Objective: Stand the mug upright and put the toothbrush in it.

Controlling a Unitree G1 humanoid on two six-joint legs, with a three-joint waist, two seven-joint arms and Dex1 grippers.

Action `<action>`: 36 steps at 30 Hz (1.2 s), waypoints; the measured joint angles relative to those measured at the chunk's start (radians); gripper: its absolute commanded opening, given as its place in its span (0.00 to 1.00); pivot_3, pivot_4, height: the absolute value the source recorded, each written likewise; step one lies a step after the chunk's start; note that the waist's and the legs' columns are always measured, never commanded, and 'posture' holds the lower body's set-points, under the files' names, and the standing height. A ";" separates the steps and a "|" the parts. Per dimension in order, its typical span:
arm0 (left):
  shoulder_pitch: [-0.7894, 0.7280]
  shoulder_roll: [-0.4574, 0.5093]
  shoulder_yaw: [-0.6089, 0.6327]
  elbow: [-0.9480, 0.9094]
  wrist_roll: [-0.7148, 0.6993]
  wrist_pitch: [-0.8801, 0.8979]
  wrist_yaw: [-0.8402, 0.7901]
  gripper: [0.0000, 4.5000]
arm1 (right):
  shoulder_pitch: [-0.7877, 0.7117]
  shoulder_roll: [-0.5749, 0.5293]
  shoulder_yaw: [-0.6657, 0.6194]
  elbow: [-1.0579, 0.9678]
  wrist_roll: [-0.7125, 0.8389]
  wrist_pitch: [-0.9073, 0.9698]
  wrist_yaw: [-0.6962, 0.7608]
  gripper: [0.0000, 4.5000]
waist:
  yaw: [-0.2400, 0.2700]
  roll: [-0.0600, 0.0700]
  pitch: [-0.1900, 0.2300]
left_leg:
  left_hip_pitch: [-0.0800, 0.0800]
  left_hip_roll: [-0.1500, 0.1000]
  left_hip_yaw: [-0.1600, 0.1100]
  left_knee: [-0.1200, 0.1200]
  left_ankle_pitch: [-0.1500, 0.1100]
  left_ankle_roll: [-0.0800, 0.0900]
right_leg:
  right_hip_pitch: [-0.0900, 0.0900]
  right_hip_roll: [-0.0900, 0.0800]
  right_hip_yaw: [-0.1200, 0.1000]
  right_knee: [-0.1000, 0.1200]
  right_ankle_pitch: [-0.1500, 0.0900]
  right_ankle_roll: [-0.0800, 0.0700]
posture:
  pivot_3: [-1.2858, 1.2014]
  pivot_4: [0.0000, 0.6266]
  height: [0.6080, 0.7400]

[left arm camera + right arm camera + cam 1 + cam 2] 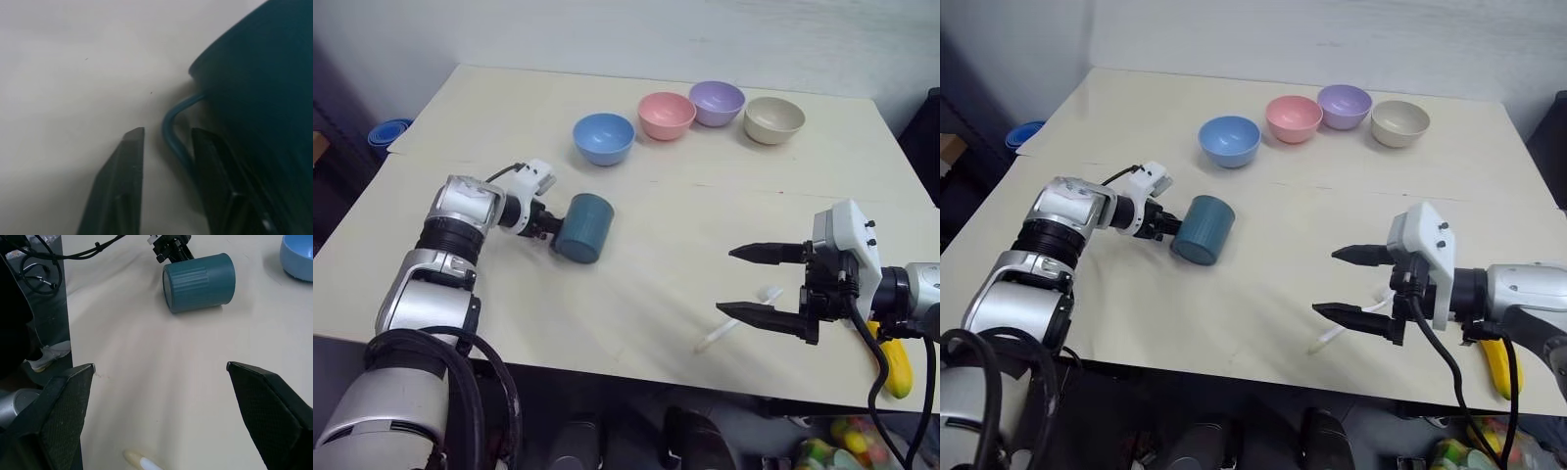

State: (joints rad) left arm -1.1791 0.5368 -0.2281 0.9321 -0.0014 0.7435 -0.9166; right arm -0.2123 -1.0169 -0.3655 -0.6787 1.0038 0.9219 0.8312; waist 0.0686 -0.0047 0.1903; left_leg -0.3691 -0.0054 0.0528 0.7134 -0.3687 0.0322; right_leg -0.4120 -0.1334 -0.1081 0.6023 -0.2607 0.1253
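Table [685, 245]: pale cream, matte, mostly bare; dark floor beyond its left edge.

Mug [583, 227]: on its side, centre-left.

Left gripper [166, 147]: fingers narrowly parted astride the mug's thin handle, whether clamped I cannot tell. Advice: pinch the handle fully, then tip slowly.

Right gripper [752, 282]: fingers spread wide, empty, above the toothbrush [736, 321] near the front edge.

Four bowls [604, 137] far side; banana [893, 364] right.

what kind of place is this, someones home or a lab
Most likely a lab or test room, not a home: a plain pale table holds a tidy row of practice props, a mug and four coloured bowls, with loose cables by the table's edge.
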 measured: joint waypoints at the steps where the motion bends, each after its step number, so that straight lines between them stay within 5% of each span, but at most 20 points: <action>1: 0.000 -0.004 0.015 0.006 -0.001 0.006 0.004 0.07 | 0.000 0.000 0.000 0.000 0.000 -0.002 -0.001 1.00 | 0.000 0.000 0.000 | 0.000 0.000 0.000 0.000 0.000 0.000 | 0.000 0.000 0.000 0.000 0.000 0.000 | 0.52 0.24 1.00; 7: 0.047 -0.018 0.131 -0.062 -0.059 0.085 0.031 0.00 | 0.085 -0.012 0.004 -0.001 -0.108 -0.061 -0.006 1.00 | -0.009 0.000 0.000 | 0.000 0.000 0.000 0.000 -0.001 0.001 | 0.000 0.000 0.000 0.000 0.000 0.000 | 0.52 0.24 1.00; 10: 0.185 -0.046 0.195 -0.299 -0.133 0.143 0.031 0.00 | 0.126 -0.005 0.004 -0.002 -0.157 -0.082 -0.022 1.00 | -0.012 0.000 0.000 | -0.002 0.000 -0.007 0.001 -0.001 0.000 | -0.001 -0.001 0.000 0.000 0.000 0.000 | 0.52 0.24 1.00; 15: 0.338 -0.227 0.333 -0.651 -0.222 0.124 0.229 0.00 | 0.156 0.037 -0.030 -0.039 -0.115 -0.081 -0.062 1.00 | -0.013 -0.001 0.000 | -0.003 0.000 -0.012 0.003 -0.001 0.000 | 0.000 -0.001 0.000 -0.001 0.001 0.002 | 0.52 0.24 1.00; 21: 0.514 -0.378 0.356 -0.886 -0.142 -0.347 0.496 0.00 | 0.209 0.067 -0.037 -0.070 -0.089 -0.070 -0.118 1.00 | -0.017 -0.001 0.000 | 0.000 0.001 -0.009 0.001 -0.001 -0.001 | 0.001 0.000 0.001 -0.002 0.001 0.001 | 0.52 0.24 1.00; 29: 0.634 -0.476 0.276 -0.737 0.012 -0.793 0.716 0.00 | 0.207 0.082 -0.036 -0.067 -0.058 -0.070 -0.148 1.00 | -0.005 -0.001 0.000 | -0.001 0.000 -0.009 0.002 -0.002 0.000 | 0.001 0.000 0.001 -0.005 0.002 0.002 | 0.52 0.24 1.00; 36: 0.637 -0.492 0.252 -0.615 0.016 -0.941 0.744 0.45 | 0.175 0.082 -0.033 -0.052 -0.038 -0.069 -0.148 1.00 | -0.007 -0.001 0.000 | -0.002 0.001 -0.009 0.002 -0.002 0.001 | 0.001 0.000 0.000 -0.006 0.003 0.003 | 0.52 0.24 1.00</action>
State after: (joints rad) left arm -0.5419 0.0450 0.0241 0.3169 0.0146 -0.1979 -0.1724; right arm -0.0374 -0.9347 -0.3984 -0.7308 0.9659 0.8525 0.6830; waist 0.0611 -0.0055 0.1907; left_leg -0.3710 -0.0048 0.0437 0.7149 -0.3710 0.0331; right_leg -0.4108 -0.1334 -0.1081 0.5961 -0.2580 0.1279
